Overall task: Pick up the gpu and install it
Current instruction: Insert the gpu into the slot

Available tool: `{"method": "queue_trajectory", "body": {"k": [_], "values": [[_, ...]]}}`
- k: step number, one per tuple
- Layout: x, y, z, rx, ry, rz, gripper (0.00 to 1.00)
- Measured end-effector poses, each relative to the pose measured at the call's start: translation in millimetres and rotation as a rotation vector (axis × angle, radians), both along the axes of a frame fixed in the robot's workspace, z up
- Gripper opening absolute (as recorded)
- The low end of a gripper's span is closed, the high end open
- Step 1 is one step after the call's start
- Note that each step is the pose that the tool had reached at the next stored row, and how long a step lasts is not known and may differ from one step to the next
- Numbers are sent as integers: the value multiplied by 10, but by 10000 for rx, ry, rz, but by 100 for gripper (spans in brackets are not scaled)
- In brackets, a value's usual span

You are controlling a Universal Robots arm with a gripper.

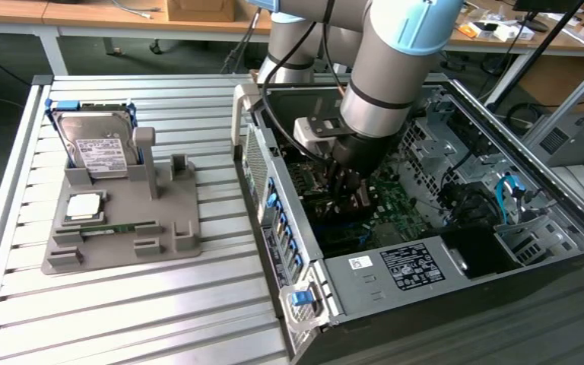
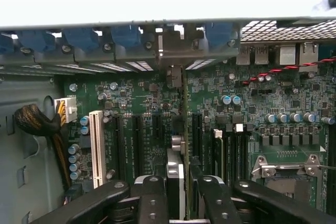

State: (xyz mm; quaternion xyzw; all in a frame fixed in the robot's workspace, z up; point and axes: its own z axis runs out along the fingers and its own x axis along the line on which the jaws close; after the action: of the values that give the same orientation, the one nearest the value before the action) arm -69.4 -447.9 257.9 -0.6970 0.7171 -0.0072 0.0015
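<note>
Black gripper (image 2: pixel 177 192) pinching gpu (image 2: pixel 178 145) edge-on, card mostly hidden inside computer case (image 1: pixel 373 281).

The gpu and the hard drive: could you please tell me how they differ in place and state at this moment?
The gpu is inside the open computer case, above the motherboard; the hard drive sits outside it on the grey holder. The gpu is clamped between the fingers; the hard drive is untouched. The gpu shows as a thin card seen edge-on; the hard drive is a silver block with a white label.
</note>
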Motion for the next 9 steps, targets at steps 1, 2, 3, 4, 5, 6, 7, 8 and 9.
{"method": "queue_trajectory", "body": {"k": [1, 2, 3, 4, 5, 6, 7, 8, 9], "values": [[1, 0, 0, 0, 0, 0, 27], [1, 0, 0, 1, 0, 0, 27], [1, 1, -1, -5, 1, 0, 27], [2, 2, -1, -27, -1, 1, 27], [2, 1, -2, -52, -2, 2, 27], [2, 1, -1, -73, -1, 2, 27], [1, 1, -1, -86, 0, 0, 27], [1, 1, 0, -87, 1, 3, 27], [1, 1, 0, -89, 1, 18, 27]]}}
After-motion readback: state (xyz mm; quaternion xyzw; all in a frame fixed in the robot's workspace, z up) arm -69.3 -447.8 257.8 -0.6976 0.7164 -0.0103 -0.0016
